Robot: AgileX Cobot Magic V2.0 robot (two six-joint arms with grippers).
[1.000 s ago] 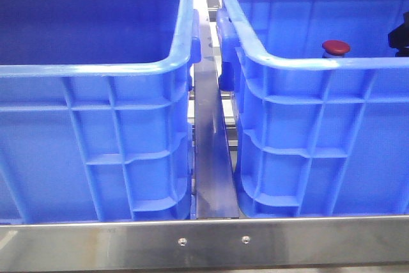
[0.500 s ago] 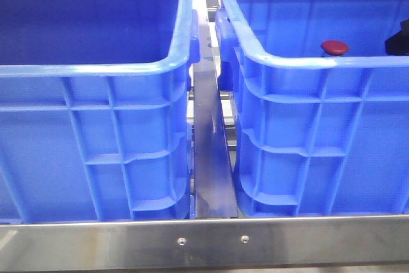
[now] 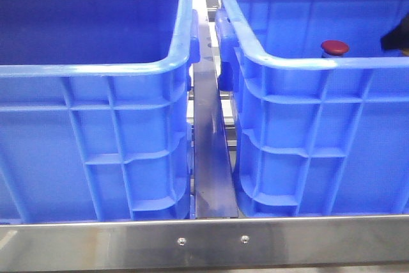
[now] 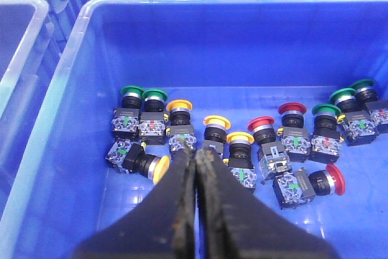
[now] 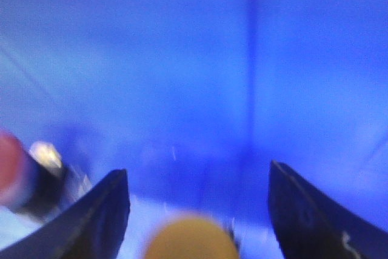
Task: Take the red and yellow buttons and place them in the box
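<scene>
In the front view a red button point(image 3: 335, 46) stands inside the right blue box point(image 3: 307, 62), and a black part of my right gripper point(image 3: 395, 39) shows at the right edge beyond it. The blurred right wrist view has my right gripper point(image 5: 197, 171) open, with a yellow button point(image 5: 191, 238) low between its fingers and a red button point(image 5: 11, 177) off to one side. My left gripper point(image 4: 197, 153) is shut on nothing, hanging over a blue crate point(image 4: 66, 89) that holds several yellow buttons point(image 4: 213, 121), red buttons point(image 4: 261, 124) and green ones point(image 4: 131, 92).
A second blue crate point(image 3: 96, 68) stands at the left of the front view, its floor hidden. A steel rail point(image 3: 211, 158) runs between the two crates, and a steel frame bar point(image 3: 204, 241) crosses the front. More blue crates point(image 4: 24, 40) border the button crate.
In the front view the black part of my right gripper has shifted slightly at the right edge and shows more. The red button has not moved.
</scene>
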